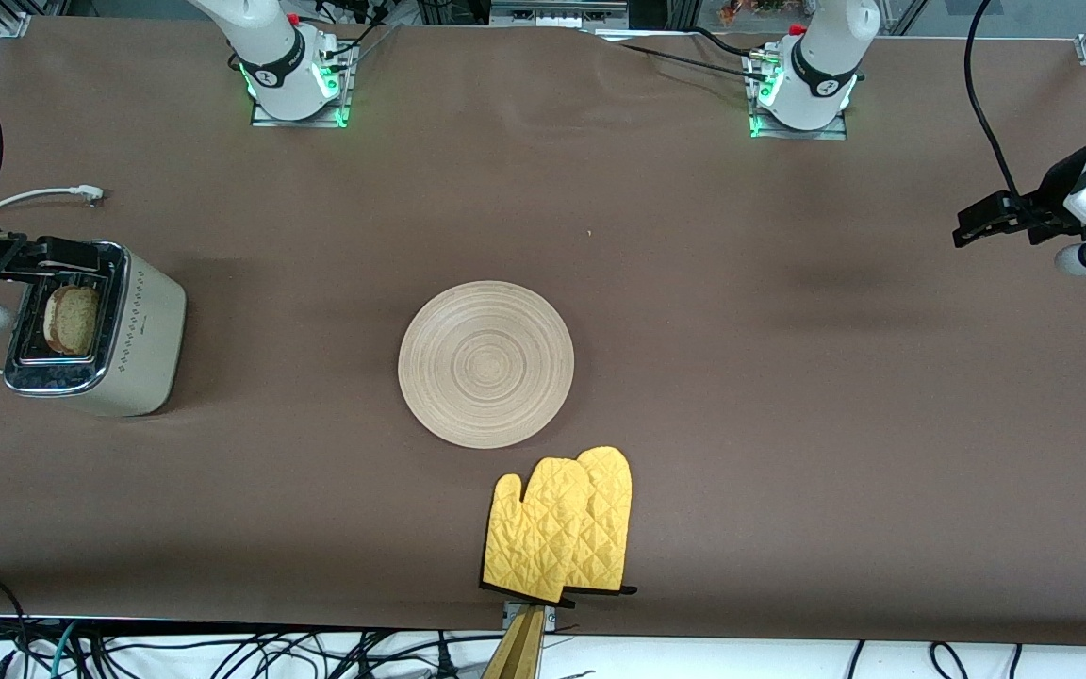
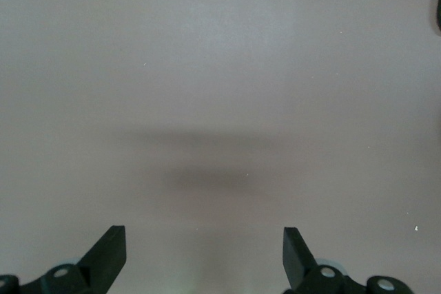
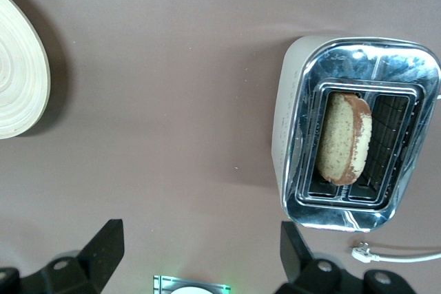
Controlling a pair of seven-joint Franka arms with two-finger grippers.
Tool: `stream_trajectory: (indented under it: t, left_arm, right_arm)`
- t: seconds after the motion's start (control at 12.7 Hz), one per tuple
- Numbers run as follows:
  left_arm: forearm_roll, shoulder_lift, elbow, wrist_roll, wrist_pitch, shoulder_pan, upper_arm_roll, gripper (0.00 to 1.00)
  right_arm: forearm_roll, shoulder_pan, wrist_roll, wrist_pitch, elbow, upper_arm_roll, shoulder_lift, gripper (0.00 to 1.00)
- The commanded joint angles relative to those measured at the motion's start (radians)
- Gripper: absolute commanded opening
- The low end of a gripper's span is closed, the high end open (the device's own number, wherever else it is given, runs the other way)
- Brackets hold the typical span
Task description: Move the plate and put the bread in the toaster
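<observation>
The cream toaster [image 1: 142,325] with a chrome top stands at the right arm's end of the table. The bread [image 1: 72,319] stands upright in one of its slots, with its top sticking out. The round wooden plate [image 1: 485,364] lies bare at the table's middle. My right gripper [image 1: 53,255] is open and empty, up in the air over the toaster's end. Its wrist view shows the toaster [image 3: 289,122], the bread [image 3: 342,138], the plate's edge [image 3: 17,74] and the gripper [image 3: 200,253] itself. My left gripper [image 1: 972,226] waits open and empty over bare table at the left arm's end; its wrist view [image 2: 204,253] shows the same.
A pair of yellow oven mitts [image 1: 562,528] lies near the table's front edge, nearer the camera than the plate. The toaster's white cord and plug [image 1: 43,195] lie on the table farther from the camera than the toaster, and show in the right wrist view [image 3: 393,255].
</observation>
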Motion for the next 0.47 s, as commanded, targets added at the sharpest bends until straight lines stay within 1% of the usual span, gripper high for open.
stream_trajectory:
  t: [0.0,0.08,0.16,0.31,0.39]
  left_arm:
    - [0.025,0.002,0.027,-0.018,-0.02,-0.002,-0.009,1.0]
    - [0.025,0.001,0.03,-0.017,-0.023,0.0,-0.007,1.0]
    - [0.025,-0.002,0.03,-0.012,-0.026,0.001,-0.001,1.0]
    - [0.025,-0.005,0.03,-0.004,-0.026,0.003,0.004,1.0]
    - [0.025,-0.005,0.03,-0.004,-0.026,0.001,0.002,1.0]
  right_arm:
    - [-0.087,-0.102,0.141,0.113,-0.138,0.201,-0.128,1.0]
    - [-0.124,-0.204,0.207,0.159,-0.202,0.334,-0.174,1.0]
    - [-0.121,-0.231,0.253,0.184,-0.24,0.379,-0.208,1.0]
    - [-0.112,-0.233,0.272,0.212,-0.254,0.378,-0.222,1.0]
    - [-0.094,-0.235,0.27,0.221,-0.255,0.359,-0.222,1.0]
